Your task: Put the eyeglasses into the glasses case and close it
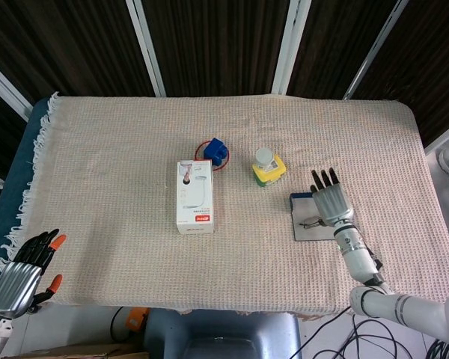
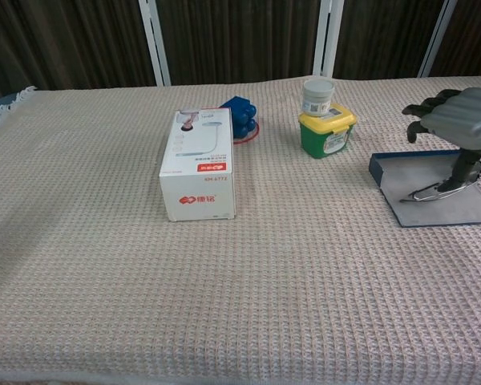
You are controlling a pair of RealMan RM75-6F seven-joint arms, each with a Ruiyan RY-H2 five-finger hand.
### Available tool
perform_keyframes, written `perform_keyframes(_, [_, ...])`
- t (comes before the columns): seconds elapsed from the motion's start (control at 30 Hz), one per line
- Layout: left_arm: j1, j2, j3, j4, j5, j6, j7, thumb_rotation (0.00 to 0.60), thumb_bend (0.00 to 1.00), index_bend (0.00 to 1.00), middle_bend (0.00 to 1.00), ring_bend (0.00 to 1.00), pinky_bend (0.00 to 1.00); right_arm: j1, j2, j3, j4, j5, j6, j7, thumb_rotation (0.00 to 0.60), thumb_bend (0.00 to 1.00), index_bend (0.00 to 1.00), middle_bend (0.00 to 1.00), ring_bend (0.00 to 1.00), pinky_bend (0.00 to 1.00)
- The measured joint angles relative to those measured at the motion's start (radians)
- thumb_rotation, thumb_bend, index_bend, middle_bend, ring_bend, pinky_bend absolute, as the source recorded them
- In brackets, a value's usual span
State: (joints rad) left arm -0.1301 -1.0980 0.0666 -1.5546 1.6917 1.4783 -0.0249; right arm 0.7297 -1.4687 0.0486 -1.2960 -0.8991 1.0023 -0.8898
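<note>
Okay, eyeglasses (image 2: 430, 192) lie on the open glasses case (image 2: 417, 210), near the table's right edge. My right hand (image 2: 457, 120) hovers over them, fingers spread, thumb at the frame; can't tell if it's pinching. I'd seat them flat, clear of the lid fold. Left hand (image 1: 19, 278) hangs off-table, open, empty.

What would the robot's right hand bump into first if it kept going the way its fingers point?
Probably nothing on the table: the right hand points toward the far edge, passing right of the yellow-lidded jar. Depth is hard to judge.
</note>
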Motion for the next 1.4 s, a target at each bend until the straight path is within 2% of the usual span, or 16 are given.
perform_keyframes(0.4, [0.0, 0.001, 0.001, -0.001, 0.0, 0.001, -0.001, 0.6, 0.39, 0.0, 0.0, 0.0, 0.13, -0.04, 0.008, -0.02, 0.014, -0.12, 0.049, 0.083, 0.6, 0.1, 0.3, 0.0, 0.0, 0.02])
perform_keyframes(0.63, [0.0, 0.0, -0.002, 0.0, -0.004, 0.002, -0.002, 0.6, 0.39, 0.0, 0.0, 0.0, 0.13, -0.071, 0.043, -0.032, -0.02, -0.18, 0.07, 0.138, 0.6, 0.1, 0.31, 0.0, 0.0, 0.01])
perform_keyframes(0.8, [-0.001, -0.001, 0.0, -0.003, 0.0, -0.001, 0.006, 0.6, 0.39, 0.0, 0.0, 0.0, 0.13, -0.083, 0.047, -0.041, -0.025, -0.24, 0.086, 0.154, 0.6, 0.1, 0.27, 0.0, 0.0, 0.01])
perform_keyframes(1.07, [-0.001, -0.003, 0.003, -0.004, 0.004, -0.001, 0.011, 0.6, 0.39, 0.0, 0.0, 0.0, 0.13, -0.075, -0.016, -0.01, 0.041, -0.218, 0.061, 0.134, 0.6, 0.1, 0.1, 0.0, 0.0, 0.0])
perform_keyframes(1.4, [0.002, 0.0, 0.002, -0.003, 0.004, 0.006, 0.005, 0.6, 0.39, 0.0, 0.0, 0.0, 0.13, -0.056, -0.081, 0.019, 0.116, -0.204, 0.027, 0.112, 0.6, 0.1, 0.09, 0.0, 0.0, 0.0])
